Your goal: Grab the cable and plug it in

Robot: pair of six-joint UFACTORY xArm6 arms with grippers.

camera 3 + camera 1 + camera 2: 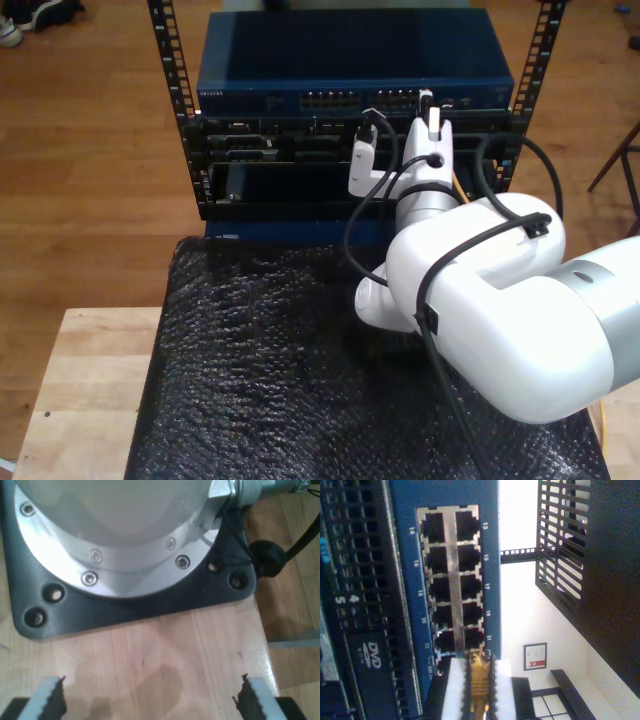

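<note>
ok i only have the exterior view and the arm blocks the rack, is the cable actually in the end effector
Observer: Yes. The second wrist view has the second end effector shut on the cable, just behind its plug.
Operator: is it plugged in yet
Observer: It looks not. The plug tip sits at the edge of the blue switch's ports, near the one numbered 21.
Operator: and the other arm
Observer: The first end effector is open and holds nothing, over bare wood beside a black base plate.
</note>
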